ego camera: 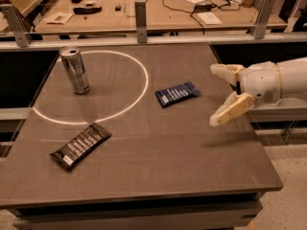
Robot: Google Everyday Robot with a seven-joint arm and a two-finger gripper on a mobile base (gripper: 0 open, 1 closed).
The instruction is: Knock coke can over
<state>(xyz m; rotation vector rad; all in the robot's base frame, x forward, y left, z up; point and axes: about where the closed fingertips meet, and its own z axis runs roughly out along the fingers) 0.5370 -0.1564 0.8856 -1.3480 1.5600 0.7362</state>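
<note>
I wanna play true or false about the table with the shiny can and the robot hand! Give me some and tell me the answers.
1. The slim silvery-grey metal drink can stands upright inside the white ring. True.
2. The white two-finger gripper is touching the can. False: it hangs over the right side of the dark table, far from the can.
3. The gripper's fingers are spread open and hold nothing. True.
4. The flat blue snack wrapper lies inside the ring. False: it lies just outside it, on the right.
5. The flat black snack wrapper lies nearer the table's front edge than the can. True.
</note>
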